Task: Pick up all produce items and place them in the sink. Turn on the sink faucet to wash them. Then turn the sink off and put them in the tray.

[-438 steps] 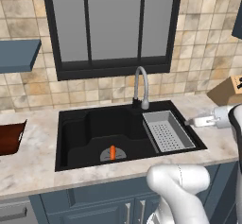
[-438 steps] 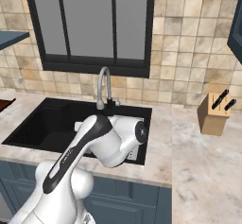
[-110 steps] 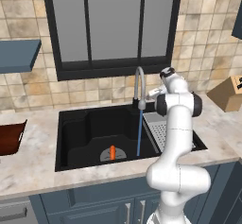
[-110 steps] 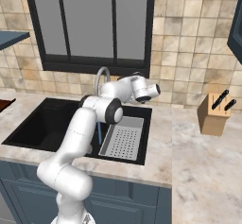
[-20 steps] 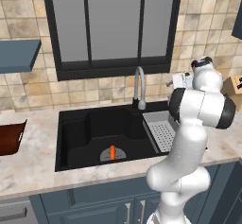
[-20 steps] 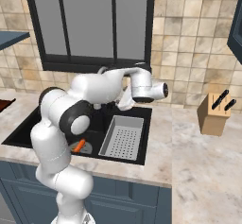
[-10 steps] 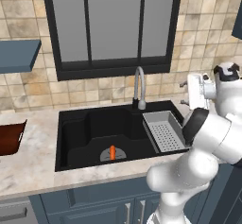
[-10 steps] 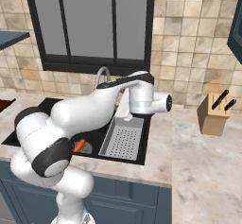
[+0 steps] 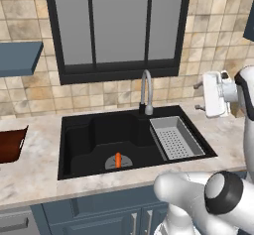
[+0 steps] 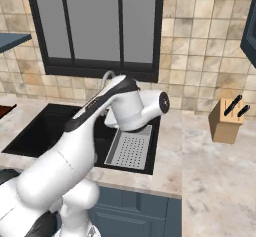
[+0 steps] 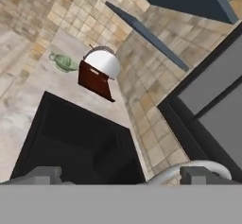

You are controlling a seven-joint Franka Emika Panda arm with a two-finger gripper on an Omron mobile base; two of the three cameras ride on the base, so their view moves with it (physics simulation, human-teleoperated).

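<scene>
Pincer (image 9: 198, 96) hovers empty, fingers spread, above the right end of the large black rectangular sink (image 9: 92, 137); the small orange carrot (image 9: 118, 159) lies on the sink's round grey drain disc.

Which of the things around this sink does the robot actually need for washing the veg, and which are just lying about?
Needed for the job:
carrot, lying on the drain
sink
faucet
tray, on the counter to the left

Just lying about:
grey drainer basket in the sink's right side
knife block
green kettle
white dome lid
</scene>
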